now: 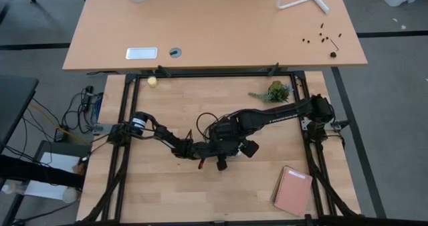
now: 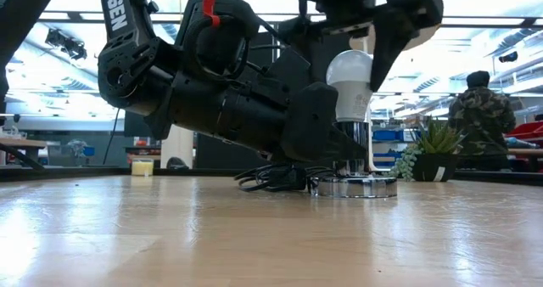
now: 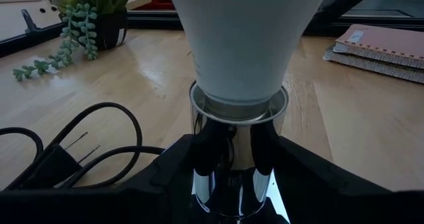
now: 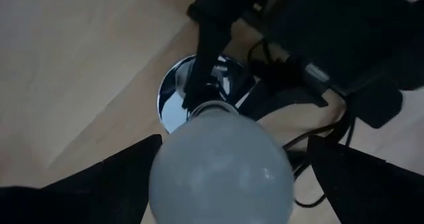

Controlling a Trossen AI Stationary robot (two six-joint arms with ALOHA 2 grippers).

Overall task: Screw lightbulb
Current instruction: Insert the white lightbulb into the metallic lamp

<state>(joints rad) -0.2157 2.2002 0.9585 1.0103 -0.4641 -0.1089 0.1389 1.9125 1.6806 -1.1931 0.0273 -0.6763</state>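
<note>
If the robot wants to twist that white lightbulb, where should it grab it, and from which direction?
Best by the round white dome of the lightbulb, coming straight down from above. The bulb stands upright in the chrome socket, so only its top is free. The left gripper already clamps the socket's neck from the side. The right gripper hangs over the dome, fingers spread to either side.

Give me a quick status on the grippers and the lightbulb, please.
Left gripper clamped on socket stem. Right gripper open around lightbulb, not gripping. Bulb upright in socket. Nothing in the way.
</note>
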